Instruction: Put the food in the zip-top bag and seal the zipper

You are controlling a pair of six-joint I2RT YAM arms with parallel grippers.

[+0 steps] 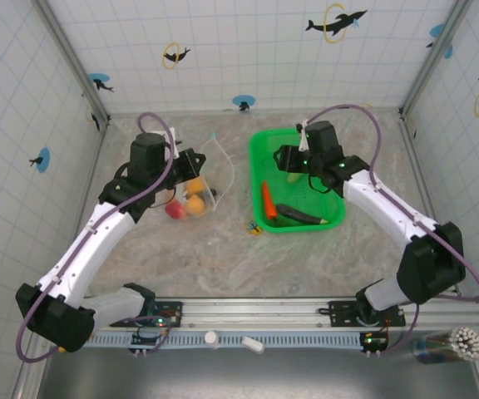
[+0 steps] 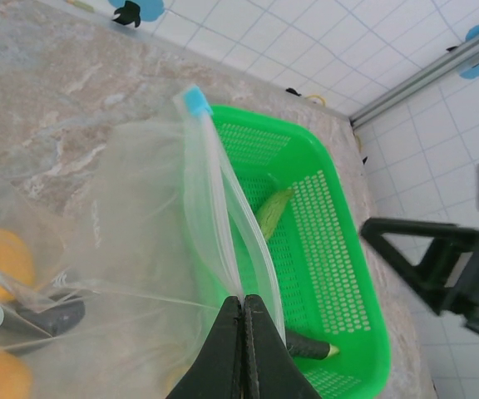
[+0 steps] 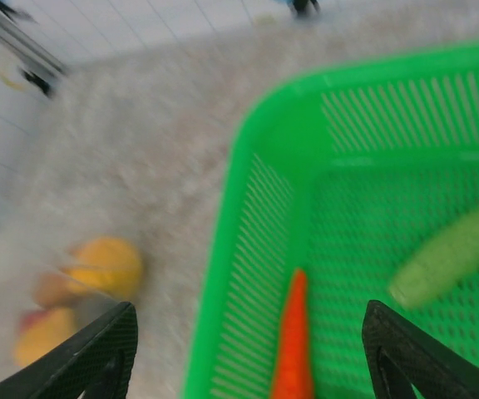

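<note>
Motion-blurred carrot (image 3: pixel 293 332) and cucumber (image 3: pixel 451 262), carrot's lower end beyond the bottom edge.

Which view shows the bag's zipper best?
Left wrist: the zipper runs close and sharp from its blue slider to the left gripper pinching it. Top external gives a faint outline; right wrist is too blurred to tell.

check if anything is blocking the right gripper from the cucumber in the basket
Nothing visible does. The right gripper hangs open above the basket, and the cucumber lies bare ahead of it; the carrot lies to one side, apart.
</note>
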